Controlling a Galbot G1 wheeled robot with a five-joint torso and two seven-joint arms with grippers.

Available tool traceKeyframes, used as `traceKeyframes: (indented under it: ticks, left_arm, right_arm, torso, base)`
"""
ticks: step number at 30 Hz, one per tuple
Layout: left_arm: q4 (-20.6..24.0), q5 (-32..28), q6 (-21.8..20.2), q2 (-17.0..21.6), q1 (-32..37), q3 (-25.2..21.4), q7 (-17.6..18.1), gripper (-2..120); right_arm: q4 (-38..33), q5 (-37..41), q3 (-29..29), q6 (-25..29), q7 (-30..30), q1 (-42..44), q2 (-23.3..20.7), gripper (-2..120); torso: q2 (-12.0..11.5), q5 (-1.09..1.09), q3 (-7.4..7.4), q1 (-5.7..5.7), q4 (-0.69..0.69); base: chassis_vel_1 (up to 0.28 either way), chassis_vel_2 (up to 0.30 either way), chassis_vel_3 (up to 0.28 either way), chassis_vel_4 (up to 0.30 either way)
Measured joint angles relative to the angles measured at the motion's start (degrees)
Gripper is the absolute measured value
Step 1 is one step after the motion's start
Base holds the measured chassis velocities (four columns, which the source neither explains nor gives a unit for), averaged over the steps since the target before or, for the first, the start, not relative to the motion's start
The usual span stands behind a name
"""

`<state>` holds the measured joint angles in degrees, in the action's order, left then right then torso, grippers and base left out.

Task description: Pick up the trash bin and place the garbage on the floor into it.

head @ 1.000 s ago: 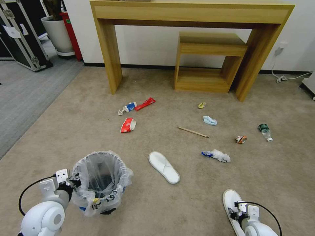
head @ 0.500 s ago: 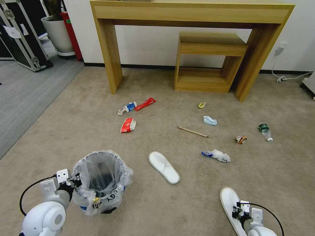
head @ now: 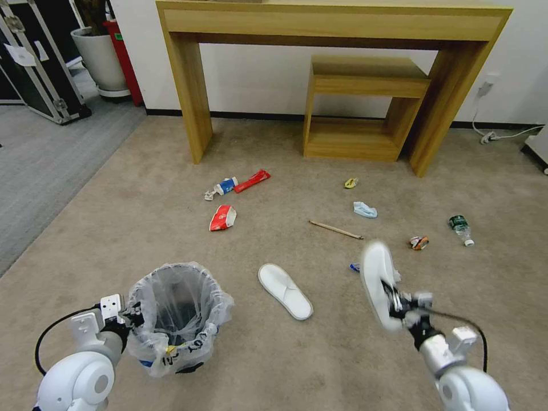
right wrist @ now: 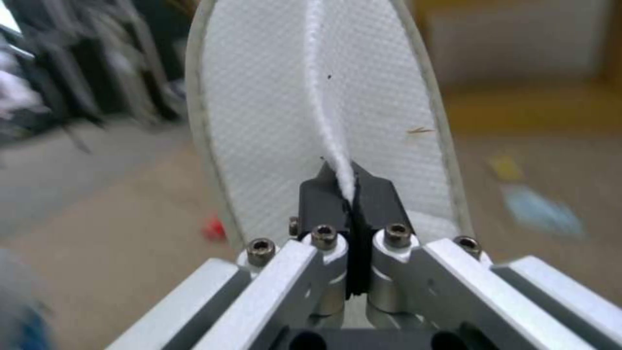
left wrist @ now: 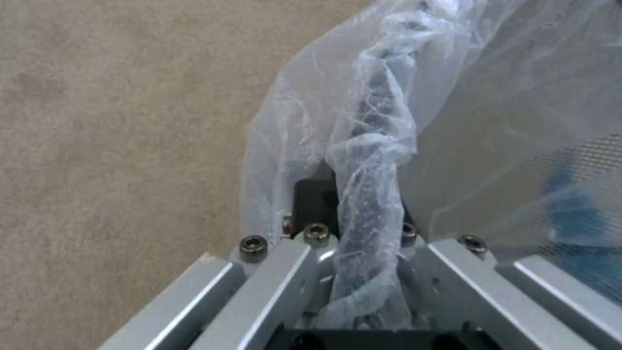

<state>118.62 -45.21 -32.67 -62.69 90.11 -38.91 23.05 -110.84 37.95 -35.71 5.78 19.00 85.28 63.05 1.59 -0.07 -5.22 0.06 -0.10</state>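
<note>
Bin: we see the trash bin on the floor, its crinkly white liner folded out over the rim.
Left gripper: our left gripper is at the bin's near-left rim; in the left wrist view its black fingers are closed on the rim with bunched liner pinched between them.
Right gripper: our right gripper is in the air to the right of the bin, fingers clamped tight on the raised strap edge of a white slipper.
Held slipper: it stands nearly upright, lifted clear of the floor, well apart from the bin.
Second slipper: flat on the carpet between the bin and the held slipper, nearer the bin.
In the way: this second slipper lies on the floor under the open stretch between the held one and the bin; nothing else stands there.
Litter beyond the bin: red-white paper cup, red wrapper and a small blue-white piece.
Litter to the bin's far right: wooden stick, light-blue mask, yellow scrap, crushed can, green-labelled bottle.
Tissue: mostly hidden behind the held slipper.
Furniture: wooden desk far beyond the bin, with a low wooden shelf unit beneath it.
</note>
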Motion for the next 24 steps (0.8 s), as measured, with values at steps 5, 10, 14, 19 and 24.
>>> traceKeyframes:
  ticks: [5,10,14,19,24]
  left_arm:
    - [3.3,-2.5,-1.4,0.0,0.8,0.2,0.8,1]
    - [6.4,-4.2,-2.0,0.3,1.1,-0.5,1.7,1]
    - [8.5,-5.3,-2.2,0.5,1.6,-0.9,2.1,1]
    - [11.0,-6.3,-2.6,1.0,2.0,-1.1,2.7,1]
    - [12.2,-6.5,-2.8,0.6,2.4,-0.8,2.8,1]
  right_arm:
    - [-8.1,7.5,2.9,2.7,2.5,-3.4,-4.9,0]
    - [-11.9,10.9,4.8,2.8,2.7,-5.6,-6.8,0]
    - [-13.3,12.3,7.7,3.3,2.7,-7.5,-7.5,0]
    - [-13.9,14.8,14.0,4.3,2.9,-14.0,-8.6,0]
    - [-12.2,17.2,23.6,5.8,4.0,-22.6,-8.6,0]
  torso:
    - [0.0,-0.02,0.00,0.00,0.00]
    - [0.0,0.01,0.00,0.01,-0.01]
    - [0.0,0.00,0.01,0.01,-0.01]
    - [0.0,-0.01,0.01,0.01,-0.01]
    - [0.0,-0.01,0.01,0.01,0.01]
  base:
    - [0.000,0.000,0.000,0.000]
    - [0.000,0.000,0.000,0.000]
    - [0.000,0.000,0.000,0.000]
    - [0.000,0.000,0.000,0.000]
    - [0.000,0.000,0.000,0.000]
